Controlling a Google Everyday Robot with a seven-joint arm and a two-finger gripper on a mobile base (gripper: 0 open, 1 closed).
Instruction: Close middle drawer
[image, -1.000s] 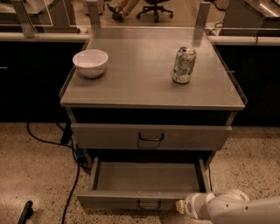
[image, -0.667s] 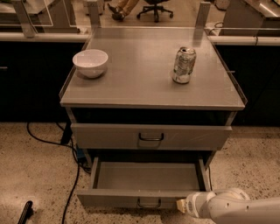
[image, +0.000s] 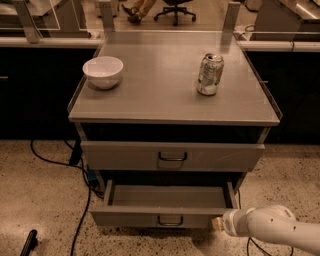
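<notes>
Middle drawer, the grey metal one with a low wide front panel (image: 130, 218), small dark loop handle (image: 170, 220) and shallow grey tray (image: 170, 196), is out toward the near side, lowest of the fronts in view. Compared with a second ago, less tray depth shows and the front panel sits farther in: it's travelling shut, roughly part-way by my read. A clear strip of tray is exposed, so not closed yet.

Gripper (image: 218, 223) on the white arm (image: 270, 231) is at the near right end of that front panel, apparently touching it, and is now farther in along with the panel. Reads as a push on the front, not a grab of the handle. Off-centre contact, so the drawer may rack on its slides.

Can't tell the gripper's state: only a pale tip shows ahead of the wrist. Arm is cut off at the right edge. Nothing visible below the drawer.

Above: taller grey drawer front (image: 120, 156) with a bigger handle (image: 172, 157), dark gap over it. On the grey cabinet top (image: 155, 100): white bowl (image: 103, 71) far left, dented drink can (image: 209, 74) far right, well apart. Black cables (image: 80, 220) run across the speckled floor (image: 40, 195) left of the cabinet.
</notes>
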